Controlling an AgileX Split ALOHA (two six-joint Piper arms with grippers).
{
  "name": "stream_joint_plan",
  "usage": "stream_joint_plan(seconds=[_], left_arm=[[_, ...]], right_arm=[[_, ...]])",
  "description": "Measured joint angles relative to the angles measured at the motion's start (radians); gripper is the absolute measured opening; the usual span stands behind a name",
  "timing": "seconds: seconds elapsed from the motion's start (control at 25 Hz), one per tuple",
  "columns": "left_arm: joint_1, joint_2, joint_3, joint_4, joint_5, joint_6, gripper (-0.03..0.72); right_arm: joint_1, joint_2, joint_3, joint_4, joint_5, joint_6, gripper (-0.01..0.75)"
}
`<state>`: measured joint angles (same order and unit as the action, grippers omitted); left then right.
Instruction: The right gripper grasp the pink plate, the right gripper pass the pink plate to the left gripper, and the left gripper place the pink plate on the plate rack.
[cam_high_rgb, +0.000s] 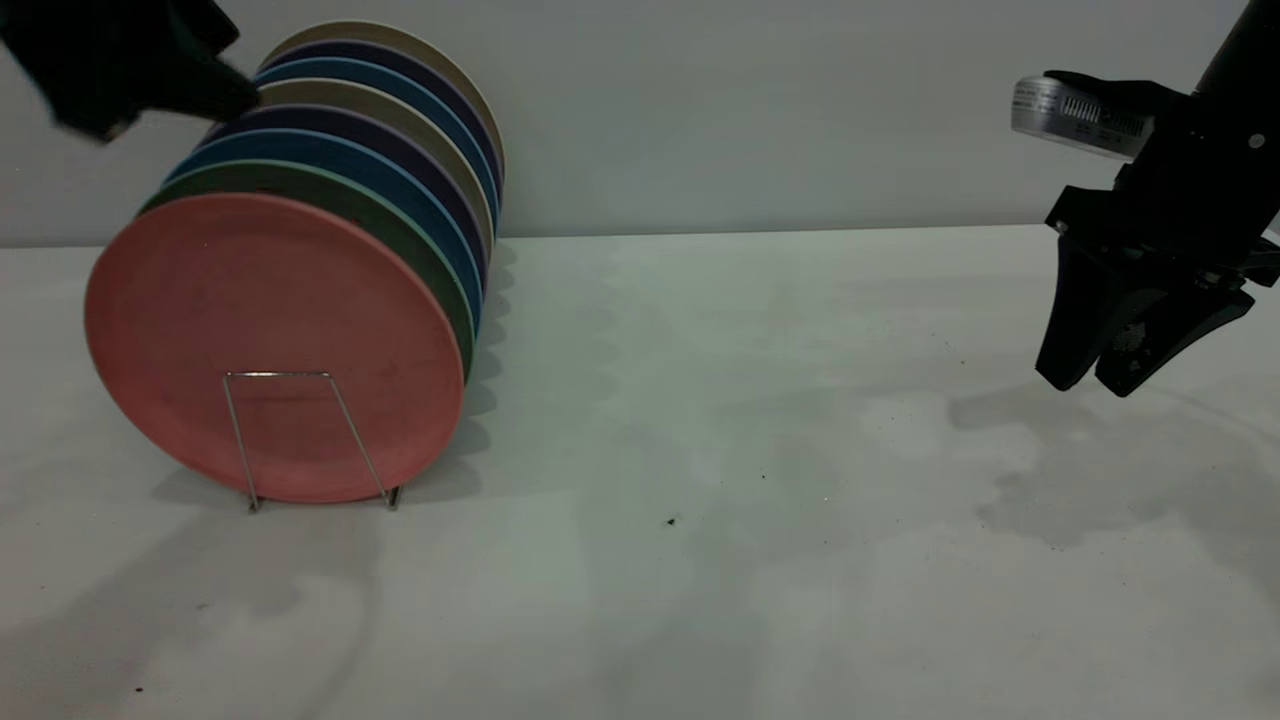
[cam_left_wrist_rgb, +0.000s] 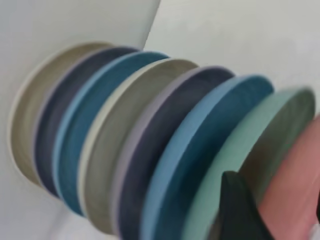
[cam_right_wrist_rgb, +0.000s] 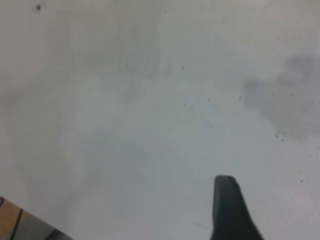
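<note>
On the white desk (cam_high_rgb: 760, 450) the pink plate (cam_high_rgb: 270, 340) already stands in the plate rack (cam_high_rgb: 300, 440); the left gripper (cam_high_rgb: 215, 90), jaw state unclear, need only retreat; the right gripper (cam_high_rgb: 1100, 375) hangs empty, jaws mostly open.

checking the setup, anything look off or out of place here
Nothing stands out: the pink plate stands upright in the plate rack ahead of the other plates, none askew. The table shows only faint smudges and specks.

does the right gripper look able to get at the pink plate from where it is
Probably yes: the round salmon-pink plate stands frontmost in the wire rack, bare table between it and the right gripper.
</note>
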<state>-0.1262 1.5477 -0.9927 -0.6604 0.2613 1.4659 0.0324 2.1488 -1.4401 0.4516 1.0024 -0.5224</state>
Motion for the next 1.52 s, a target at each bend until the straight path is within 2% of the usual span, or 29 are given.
stream_joint_plan(seconds=[0.12, 0.2, 0.36, 0.48, 0.56, 0.68, 0.8, 1.0, 1.2, 1.32, 1.52], left_arm=[[0.000, -0.049, 0.000, -0.034, 0.005, -0.383, 0.410], [0.009, -0.088, 0.000, -0.032, 0.048, -0.621, 0.410], [0.067, -0.139, 0.000, 0.104, 0.264, -0.993, 0.401], [0.122, -0.143, 0.000, 0.312, 0.470, -1.169, 0.398], [0.142, -0.148, 0.000, 0.424, 0.564, -1.262, 0.396], [0.151, -0.180, 0.000, 0.546, 0.655, -1.344, 0.397], [0.152, -0.253, 0.000, 0.620, 0.695, -1.401, 0.397], [0.152, -0.446, 0.024, 0.638, 0.730, -1.422, 0.397], [0.152, -0.692, 0.153, 0.638, 0.749, -1.424, 0.396], [0.152, -0.857, 0.246, 0.638, 0.761, -1.424, 0.396], [0.152, -1.138, 0.350, 0.638, 0.827, -1.427, 0.395]], right_arm=[[0.000, 0.000, 0.000, -0.032, 0.013, 0.027, 0.445], [0.000, -0.001, 0.000, -0.091, 0.031, 0.078, 0.445], [0.000, -0.039, 0.000, -0.277, 0.094, 0.233, 0.445], [0.000, -0.102, 0.000, -0.372, 0.157, 0.331, 0.445], [0.000, -0.164, 0.000, -0.395, 0.182, 0.372, 0.445], [0.022, -0.277, 0.023, -0.413, 0.191, 0.397, 0.438], [0.083, -0.419, 0.090, -0.416, 0.197, 0.423, 0.423], [0.261, -0.673, 0.245, -0.417, 0.210, 0.466, 0.411], [0.408, -0.932, 0.401, -0.417, 0.219, 0.490, 0.411], [0.443, -1.089, 0.509, -0.417, 0.224, 0.491, 0.411], [0.446, -1.372, 0.686, -0.417, 0.231, 0.493, 0.411]])
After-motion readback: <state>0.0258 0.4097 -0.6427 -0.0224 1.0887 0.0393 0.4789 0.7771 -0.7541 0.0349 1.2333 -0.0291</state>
